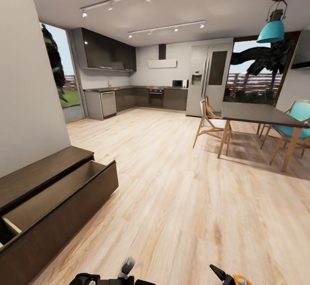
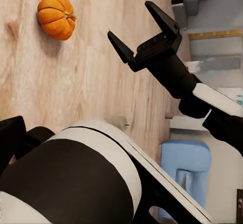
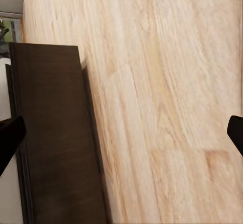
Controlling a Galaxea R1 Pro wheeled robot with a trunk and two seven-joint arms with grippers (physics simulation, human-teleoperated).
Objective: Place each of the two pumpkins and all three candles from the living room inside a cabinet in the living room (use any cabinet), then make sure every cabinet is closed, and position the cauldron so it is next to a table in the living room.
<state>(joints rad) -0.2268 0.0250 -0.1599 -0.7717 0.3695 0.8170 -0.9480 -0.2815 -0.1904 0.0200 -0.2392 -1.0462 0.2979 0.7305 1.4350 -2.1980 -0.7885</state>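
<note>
you have the cabinet [image 1: 56,199] at your left side, with its top drawer [image 1: 64,190] pulled out, and from the head view i see nothing lying in the part of the drawer that shows. one pumpkin [image 2: 56,16] lies on the wood floor [image 1: 181,199], apart from the gripper that the left wrist view shows. that gripper, which i take for the right gripper [image 2: 142,34], stands with its jaws spread and holds nothing. in the right wrist view the two finger tips sit far apart at the edges, which agrees with this. for the left gripper i cannot tell how its jaws stand.

the risks, as i judge them: the pumpkin is round, so if you push it from one side while coming down, it may roll away over the smooth floor. the open drawer sticks out into the room; when you turn the base near it, an arm or the base may hit the drawer front. the dining table [image 1: 258,115] and chairs are well apart, so no danger there for now.
</note>
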